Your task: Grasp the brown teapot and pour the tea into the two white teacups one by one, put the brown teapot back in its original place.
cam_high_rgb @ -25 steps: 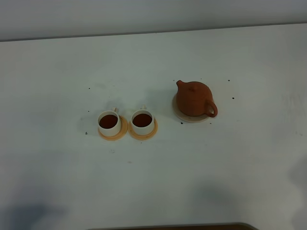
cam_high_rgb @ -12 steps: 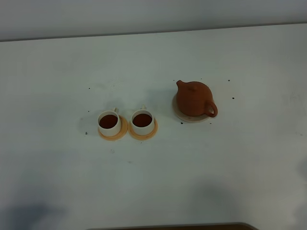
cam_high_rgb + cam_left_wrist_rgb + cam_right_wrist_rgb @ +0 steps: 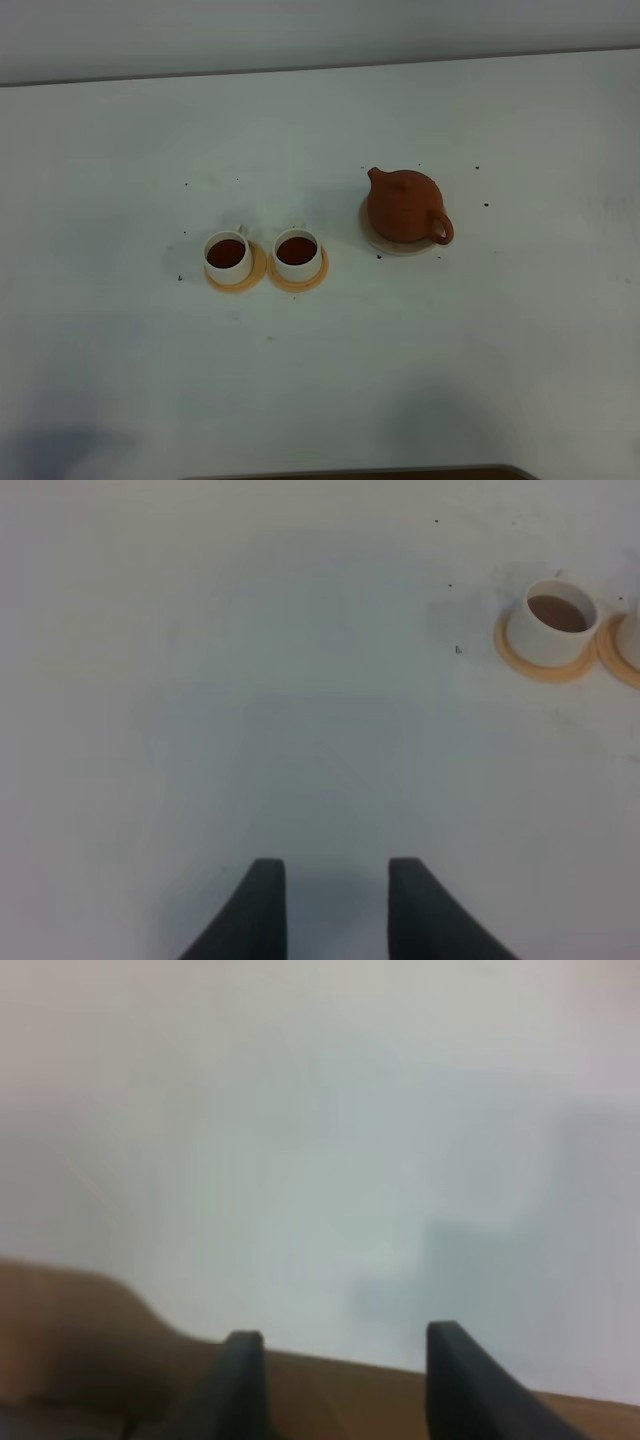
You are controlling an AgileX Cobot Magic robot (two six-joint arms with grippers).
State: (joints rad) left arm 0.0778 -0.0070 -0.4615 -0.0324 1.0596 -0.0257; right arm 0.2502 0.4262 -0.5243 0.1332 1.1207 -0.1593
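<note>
Table [image 3: 320,380]: broad, flat, matte white surface with a few dark specks, its near edge trimmed in brown, which shows only as a sliver in the high view. Brown teapot [image 3: 403,205]: squat, round, unglazed reddish clay, short spout pointing up and away to the left, loop handle toward the right, small-knobbed lid on; it sits on the pale cream disc coaster [image 3: 402,247], of which only a crescent of rim shows beneath it. Two white teacups: small, smooth cream cylinders side by side, left cup [image 3: 227,253] and right cup [image 3: 296,253], each holding dark reddish-brown tea [image 3: 227,251] and each with a tiny handle at the far side, hard to make out. Each cup stands on a round orange coaster [image 3: 237,278], the two coasters nearly touching. Left gripper [image 3: 336,905]: two dark tapered fingers, a clear gap between them, nothing held, low over bare table; the left cup lies well ahead and off to one side, the second cut off at the frame edge. Right gripper [image 3: 340,1380]: dark fingers spread wide, empty, in a blurred view over the table's brown edge; teapot and cups out of its sight, and neither gripper appears in the high view.
</note>
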